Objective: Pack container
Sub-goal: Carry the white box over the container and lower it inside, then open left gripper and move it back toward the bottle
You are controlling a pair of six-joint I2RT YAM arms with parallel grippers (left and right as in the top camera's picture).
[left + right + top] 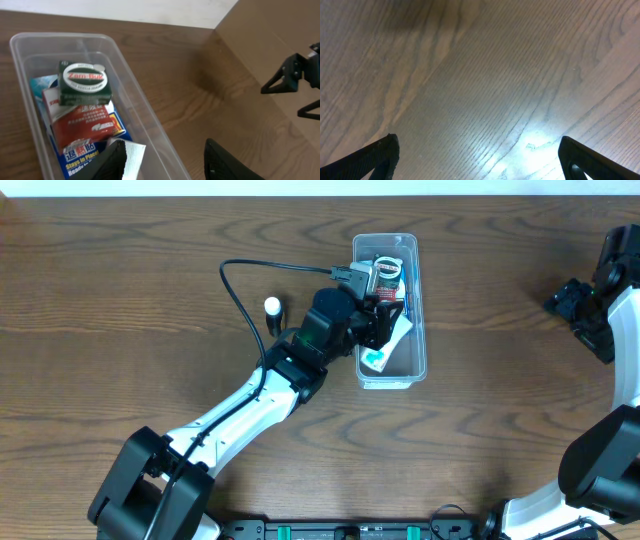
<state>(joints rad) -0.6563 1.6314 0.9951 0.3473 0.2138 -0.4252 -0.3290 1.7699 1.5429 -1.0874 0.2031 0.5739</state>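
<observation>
The container (421, 330) sits at 12 o'clock on the counter (120, 270) and already holds a green box (84, 82) and flat packets. The left fingers (113, 165) hang spread and empty, high above the container. They should probably stay high, clear of the rim, while swinging to the white stick (272, 307) at the container's 9 o'clock. The right fingers (377, 156) are spread wide over the counter at 3 o'clock, holding nothing.

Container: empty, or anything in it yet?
Not empty. The container holds a green box atop a red packet and a blue packet.
</observation>
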